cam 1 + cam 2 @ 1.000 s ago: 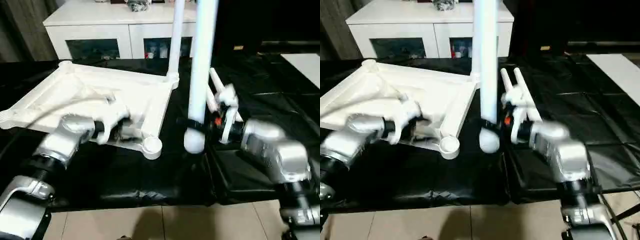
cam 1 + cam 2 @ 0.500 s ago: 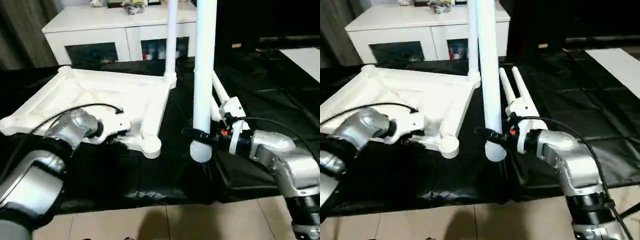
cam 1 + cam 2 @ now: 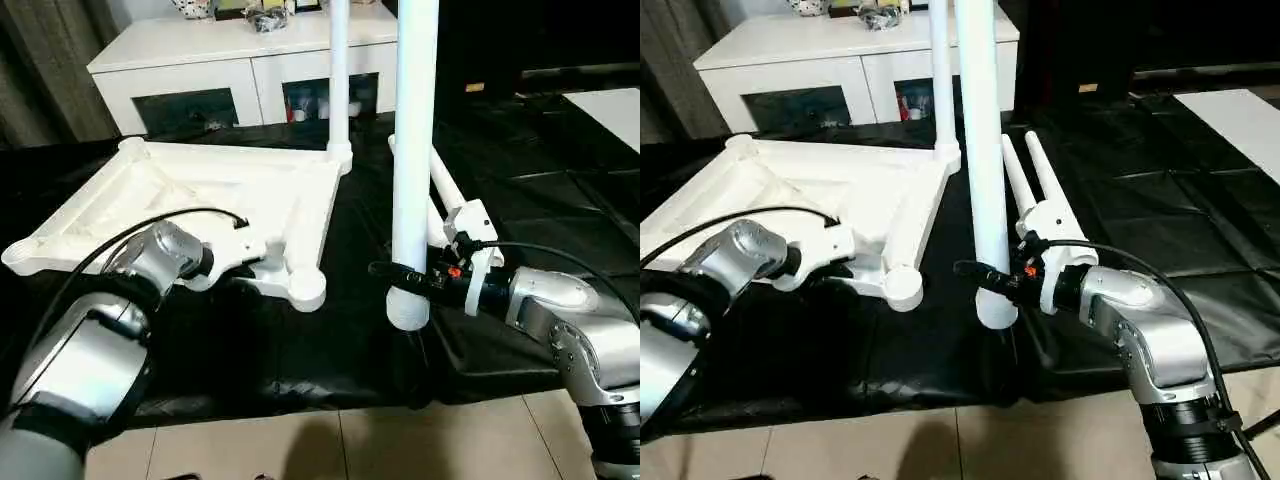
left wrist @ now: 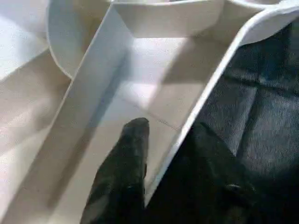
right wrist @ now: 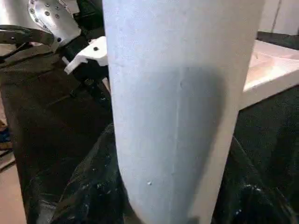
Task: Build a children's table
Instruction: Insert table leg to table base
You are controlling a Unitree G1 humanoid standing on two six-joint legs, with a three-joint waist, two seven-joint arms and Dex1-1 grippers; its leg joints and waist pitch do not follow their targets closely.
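White plastic tabletop [image 3: 200, 195] lies ribs-up on your black-covered desk [image 3: 560, 200], one leg [image 3: 338, 70] already standing in its far corner socket. Your left end effector [image 4: 161, 184] is clamped on the tabletop's near rim (one finger on each side of the wall). Your right end effector [image 3: 400, 275] grips an upright leg [image 3: 412, 150] near its lower end, beside two spare legs [image 3: 1035, 185] lying flat.

The upright leg [image 3: 413, 150] in the right claw [image 3: 392, 272] has drifted slightly rightward, away from the tabletop [image 3: 200, 195].
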